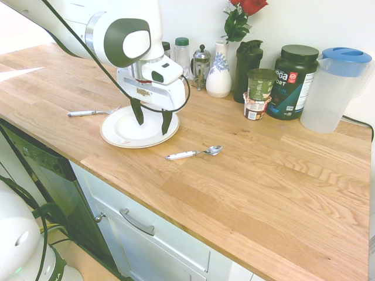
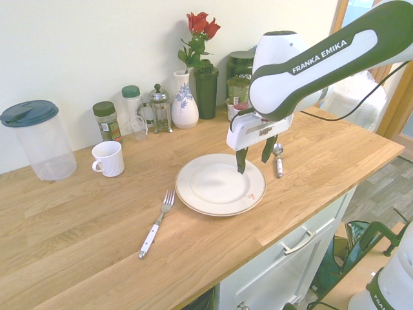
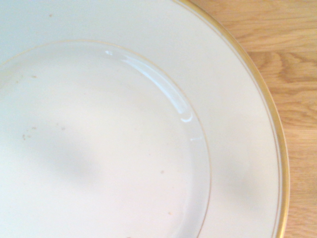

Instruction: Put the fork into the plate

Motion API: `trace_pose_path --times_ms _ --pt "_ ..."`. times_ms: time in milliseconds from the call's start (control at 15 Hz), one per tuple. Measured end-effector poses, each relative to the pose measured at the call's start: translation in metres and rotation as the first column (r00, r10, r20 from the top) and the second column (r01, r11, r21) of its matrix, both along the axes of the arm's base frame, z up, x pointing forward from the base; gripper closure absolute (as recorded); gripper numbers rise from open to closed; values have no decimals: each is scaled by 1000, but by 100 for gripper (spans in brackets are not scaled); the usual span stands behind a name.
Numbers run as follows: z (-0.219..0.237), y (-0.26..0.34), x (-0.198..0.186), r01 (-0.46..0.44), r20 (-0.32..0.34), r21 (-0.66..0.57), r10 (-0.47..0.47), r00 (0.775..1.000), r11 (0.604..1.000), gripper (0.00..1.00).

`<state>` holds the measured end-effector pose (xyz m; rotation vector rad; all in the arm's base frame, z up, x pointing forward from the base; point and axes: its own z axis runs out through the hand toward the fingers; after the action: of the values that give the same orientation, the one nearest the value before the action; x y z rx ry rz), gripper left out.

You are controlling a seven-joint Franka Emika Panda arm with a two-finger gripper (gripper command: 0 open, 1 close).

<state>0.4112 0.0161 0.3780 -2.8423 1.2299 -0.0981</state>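
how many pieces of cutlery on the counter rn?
2. The fork lies on the wood on one side of the plate, not on it; the spoon lies on the opposite side. Nothing in the open gripper. None seem hidden.

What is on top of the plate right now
Nothing lies on the plate; the open gripper hangs above it, hiding part of its rim. The fork lies on the counter beside it.

White robot arm with dark green-black joint panels, "FRANKA EMIKA" printed along one link, and a white gripper (image 2: 255,159) with two dark tapered fingers (image 1: 137,111).
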Motion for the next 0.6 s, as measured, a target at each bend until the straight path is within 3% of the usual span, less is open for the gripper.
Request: trace_pose_path --times_ms 267,600 --pt "3 12 0 15 1 24 -15 1000 1000 0" --pt "19 88 -11 84 31 67 -86 996 994 0"
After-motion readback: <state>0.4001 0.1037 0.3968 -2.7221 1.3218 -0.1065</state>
